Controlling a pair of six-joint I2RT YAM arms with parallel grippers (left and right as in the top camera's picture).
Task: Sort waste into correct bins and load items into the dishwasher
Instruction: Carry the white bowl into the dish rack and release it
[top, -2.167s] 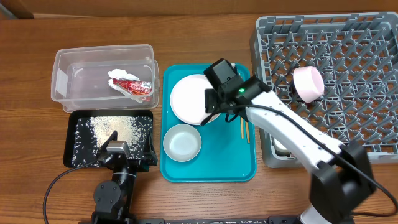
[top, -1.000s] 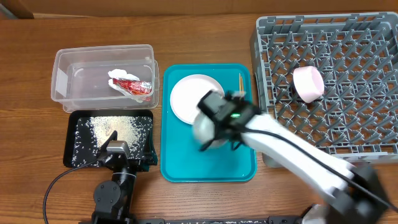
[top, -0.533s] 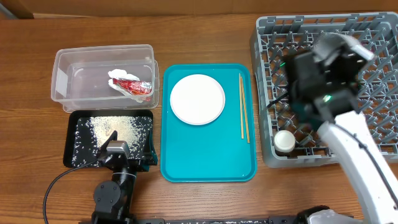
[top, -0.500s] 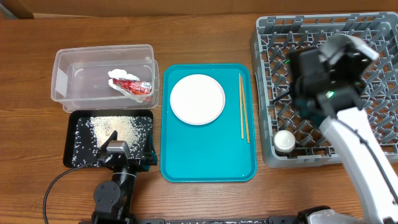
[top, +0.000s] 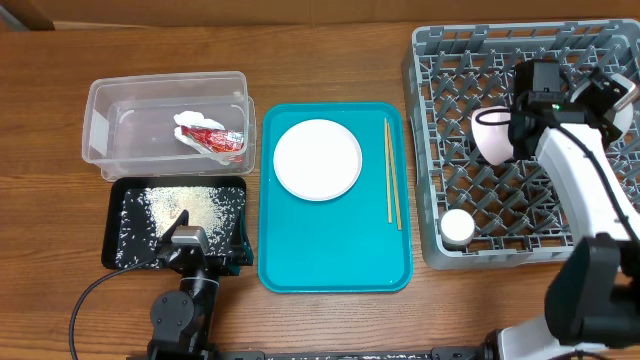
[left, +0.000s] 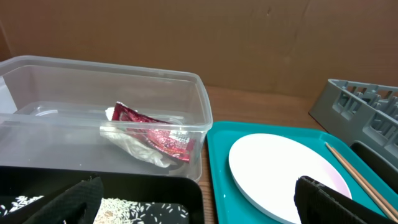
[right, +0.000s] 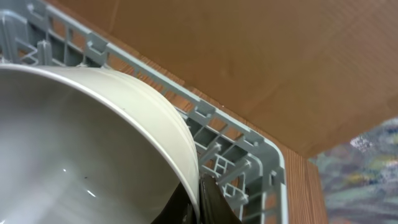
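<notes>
My right gripper (top: 513, 128) is clamped on the rim of the white bowl (top: 490, 137). In the wrist view one dark finger (right: 210, 200) presses the outside of the wall just under the lip, and I cannot see its partner on the far side of that wall. The bowl hangs on its edge, not flat. Its body lies to the left of my fingers, toward the teal tray (top: 335, 265). It sits over the right end of the grey dish rack (top: 590, 200), whose far wall shows just beyond the rim. I cannot tell whether its lower edge already rests between pegs or hangs clear of them. By my judgement the release turns on that: the bowl should go down on edge into a gap.

The small white cup (top: 458, 227) stands in the rack's near-left corner, well apart. The white plate (top: 317, 159) and the chopsticks (top: 391, 185) lie on the teal tray, the sticks running front to back between plate and rack. My left arm is the nearer to them. My left gripper (left: 198, 186) is spread wide and holds nothing.
</notes>
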